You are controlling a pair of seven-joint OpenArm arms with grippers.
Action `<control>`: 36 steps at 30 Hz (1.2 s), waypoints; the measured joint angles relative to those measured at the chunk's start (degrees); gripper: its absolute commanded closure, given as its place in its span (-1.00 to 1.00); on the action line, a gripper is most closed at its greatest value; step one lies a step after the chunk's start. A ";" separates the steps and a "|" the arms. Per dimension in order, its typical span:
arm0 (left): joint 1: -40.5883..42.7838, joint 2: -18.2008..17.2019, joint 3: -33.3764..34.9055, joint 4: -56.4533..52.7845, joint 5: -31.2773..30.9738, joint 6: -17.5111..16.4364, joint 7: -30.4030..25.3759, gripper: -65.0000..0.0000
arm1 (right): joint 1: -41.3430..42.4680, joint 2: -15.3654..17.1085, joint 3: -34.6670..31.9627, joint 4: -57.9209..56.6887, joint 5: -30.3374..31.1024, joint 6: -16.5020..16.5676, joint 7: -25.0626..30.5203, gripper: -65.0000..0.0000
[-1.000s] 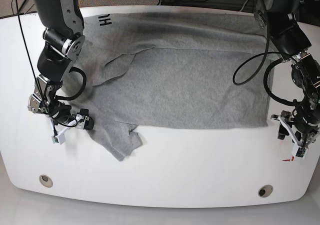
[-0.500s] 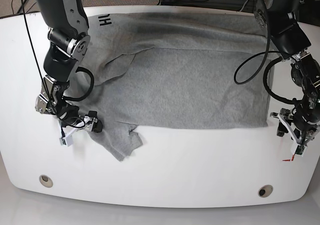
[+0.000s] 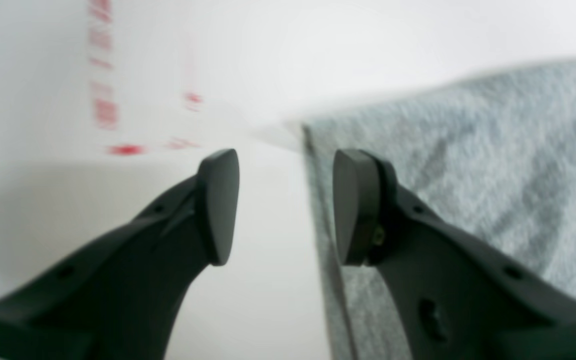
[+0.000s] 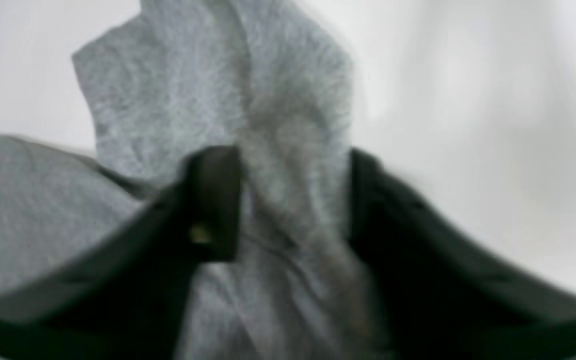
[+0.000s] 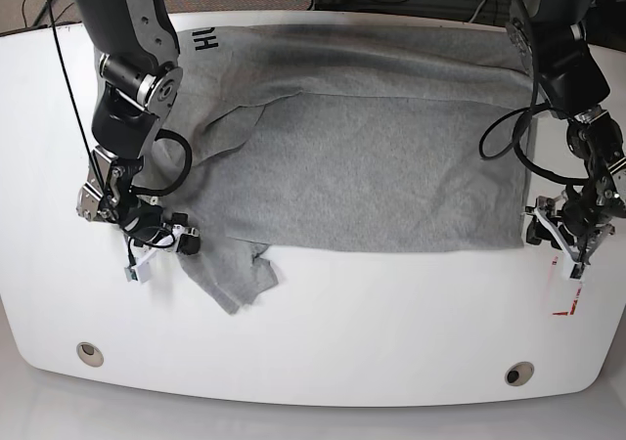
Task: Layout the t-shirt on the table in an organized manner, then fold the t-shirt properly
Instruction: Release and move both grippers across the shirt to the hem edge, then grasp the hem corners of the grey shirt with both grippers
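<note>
Two arms flank the grey cotton t-shirt [image 5: 362,166], spread wide across the white glossy table [image 5: 391,332]. The right gripper [image 4: 293,200] straddles the crumpled sleeve [image 5: 235,279], jaws apart and not visibly pinching. The left gripper [image 3: 285,205] gapes empty just beside the opposite side edge [image 3: 313,200].

The t-shirt [image 5: 372,166] is soft, matt grey heathered cloth. The table [image 5: 323,362] is smooth, glossy white. Gripper fingers [image 3: 218,205] look matt black plastic.
</note>
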 measured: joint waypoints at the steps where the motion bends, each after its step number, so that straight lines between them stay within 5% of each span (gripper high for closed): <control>1: -0.07 -0.20 -0.02 -1.44 0.11 0.02 -1.33 0.16 | 0.00 0.02 0.00 -0.07 -0.02 0.00 -0.11 0.76; 11: -4.66 -0.46 0.04 -16.37 0.22 5.11 -10.36 0.14 | -0.09 0.02 0.00 -0.28 -0.37 0.00 -0.26 0.85; 17: -5.88 -0.35 0.22 -22.53 0.13 6.47 -12.83 -0.18 | -0.11 0.02 -0.04 -0.28 -0.42 0.00 -0.31 0.85; 23: -5.90 -0.46 0.15 -25.09 -0.02 9.66 -15.37 -0.22 | -0.13 0.02 -0.04 -0.28 -0.39 0.00 -0.28 0.85; 36: -6.03 -0.28 1.92 -25.29 0.02 7.52 -15.52 -0.22 | -0.15 0.04 -0.04 -0.28 -0.39 0.00 -0.28 0.85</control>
